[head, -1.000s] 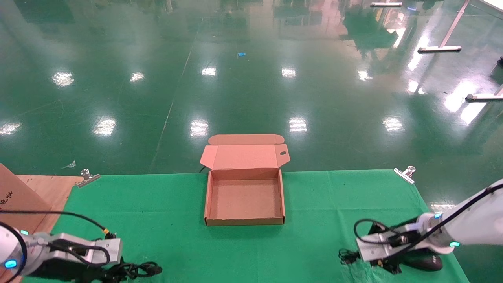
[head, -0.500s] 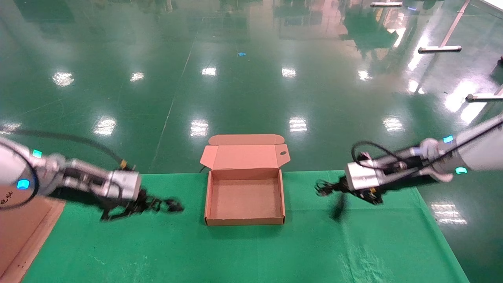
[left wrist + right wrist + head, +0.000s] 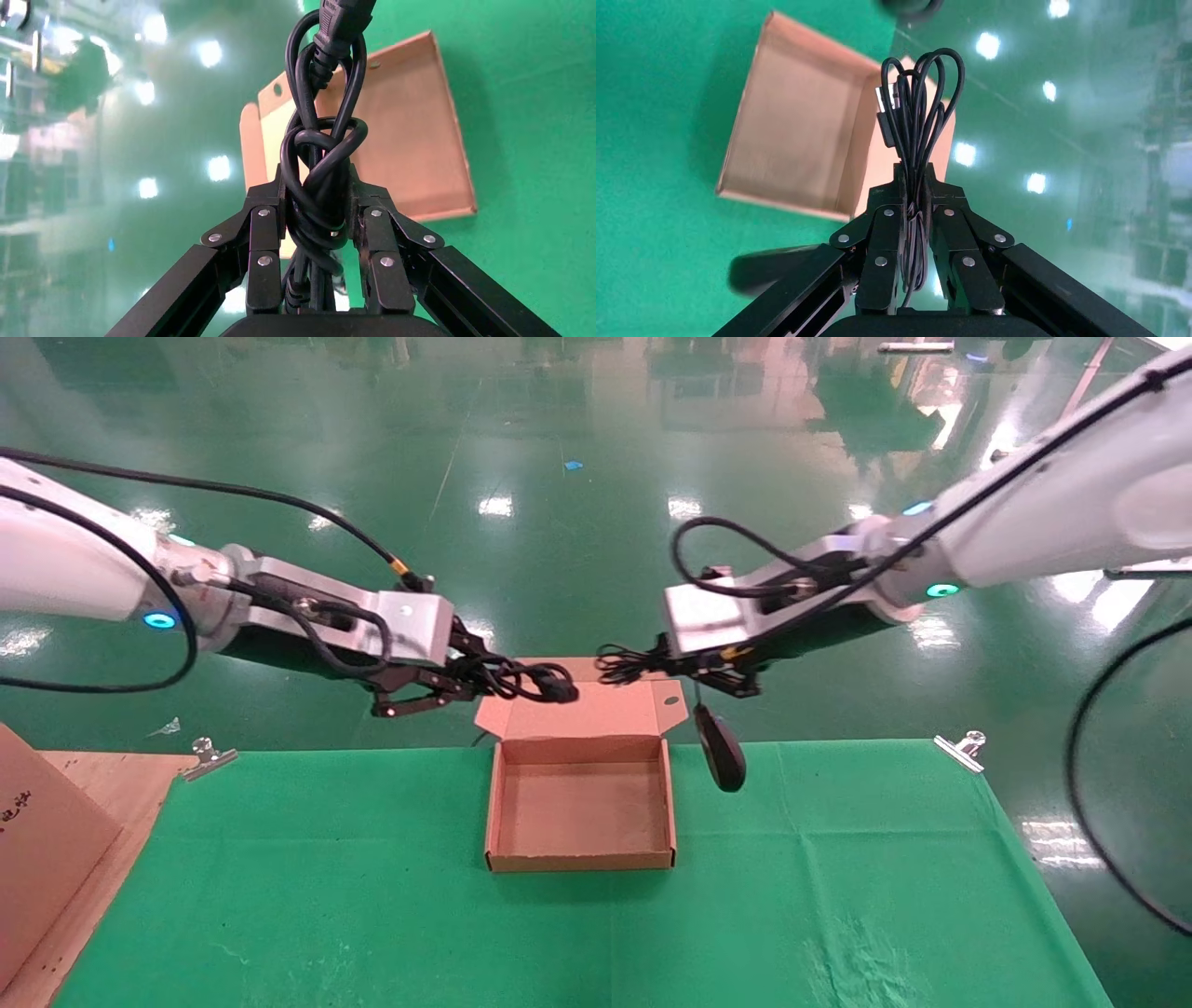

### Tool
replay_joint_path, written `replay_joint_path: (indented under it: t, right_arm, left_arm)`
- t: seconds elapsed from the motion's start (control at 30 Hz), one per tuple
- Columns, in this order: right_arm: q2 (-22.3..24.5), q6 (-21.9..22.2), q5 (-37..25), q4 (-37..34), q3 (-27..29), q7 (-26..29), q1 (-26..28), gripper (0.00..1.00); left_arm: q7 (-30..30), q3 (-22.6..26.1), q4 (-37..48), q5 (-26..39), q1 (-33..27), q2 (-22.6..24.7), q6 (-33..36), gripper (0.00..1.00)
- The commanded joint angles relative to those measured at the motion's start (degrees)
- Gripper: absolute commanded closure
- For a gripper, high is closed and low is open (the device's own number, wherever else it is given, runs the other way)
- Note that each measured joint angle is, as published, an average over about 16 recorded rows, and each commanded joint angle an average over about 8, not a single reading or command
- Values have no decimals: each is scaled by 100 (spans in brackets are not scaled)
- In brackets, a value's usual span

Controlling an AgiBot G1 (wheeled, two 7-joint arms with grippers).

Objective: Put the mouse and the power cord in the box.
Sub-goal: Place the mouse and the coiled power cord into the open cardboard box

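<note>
The box (image 3: 577, 812) lies open on the green cloth, its lid (image 3: 577, 708) folded back. Above the lid's left corner my left gripper (image 3: 470, 680) is shut on the coiled power cord (image 3: 531, 680). In the left wrist view the power cord (image 3: 322, 140) is wedged between the fingers (image 3: 263, 235), plug end sticking out over the box (image 3: 415, 140). My right gripper (image 3: 663, 665) hovers by the lid's right corner, shut on the mouse's bundled thin cable (image 3: 916, 119). The mouse (image 3: 722, 758) dangles below it, just outside the box's right wall.
A larger brown carton (image 3: 42, 840) stands at the table's left edge. Metal clips (image 3: 207, 756) (image 3: 959, 747) pin the green cloth (image 3: 372, 915) at its far corners. Beyond the table is a shiny green floor.
Both arms rose from the table's near corners and swung inward toward the box lid. The left carried the power cord, the right lifted the mouse by its cable.
</note>
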Motion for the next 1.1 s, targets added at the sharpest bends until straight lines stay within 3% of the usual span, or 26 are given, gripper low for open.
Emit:
replay_joint_path:
  t: [0.03, 0.27, 0.5, 0.73, 0.9, 1.1]
  right_arm:
    - [-119, 20, 22, 56, 6, 49, 22, 100]
    - [-123, -66, 115, 481, -110, 261, -87, 100]
    - [-57, -60, 205, 549, -187, 277, -59, 100]
    - [58, -105, 321, 344, -162, 34, -70, 100]
    - [181, -103, 384, 131, -126, -186, -139, 100]
    - [285, -9, 416, -106, -104, -462, -292, 100]
  left_arm:
    - [78, -46, 60, -75, -39, 82, 27, 100]
    - [522, 9, 159, 3, 127, 382, -333, 100]
    - [1158, 372, -295, 486, 1087, 858, -2300, 98]
    - [317, 848, -1371, 449, 2220, 969, -4272, 57]
    - [-497, 1362, -1874, 120, 2611, 971, -4535, 57]
    - [-1131, 1943, -2066, -299, 2802, 949, -4423, 9]
